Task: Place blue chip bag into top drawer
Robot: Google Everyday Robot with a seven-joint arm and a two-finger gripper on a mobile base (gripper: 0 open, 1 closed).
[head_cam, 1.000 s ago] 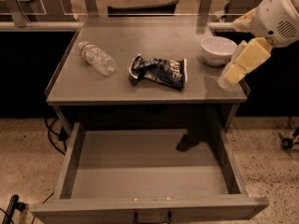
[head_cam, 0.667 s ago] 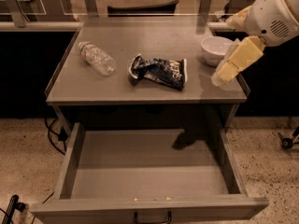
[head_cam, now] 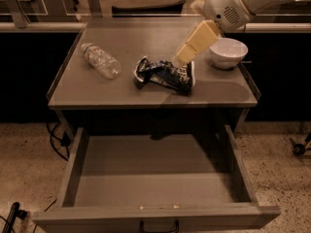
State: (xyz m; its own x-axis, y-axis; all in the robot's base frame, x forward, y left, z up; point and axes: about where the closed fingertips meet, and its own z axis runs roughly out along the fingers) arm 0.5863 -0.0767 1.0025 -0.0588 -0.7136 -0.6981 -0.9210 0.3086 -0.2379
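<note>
Blue chip bag (head_cam: pixel 165 75) on tabletop (head_cam: pixel 97 89), hand (head_cam: pixel 181 59) just above its right end

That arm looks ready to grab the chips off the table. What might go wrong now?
The hand is by the right end of the blue chip bag; crumpled foil gripped by one end might slip. The white bowl stands close beside the arm, so a swing could knock it. The top drawer lies open below the table front; a bag released early could miss it.

Robot lab: tool (head_cam: pixel 181 58) over grey table (head_cam: pixel 121 38)
</note>
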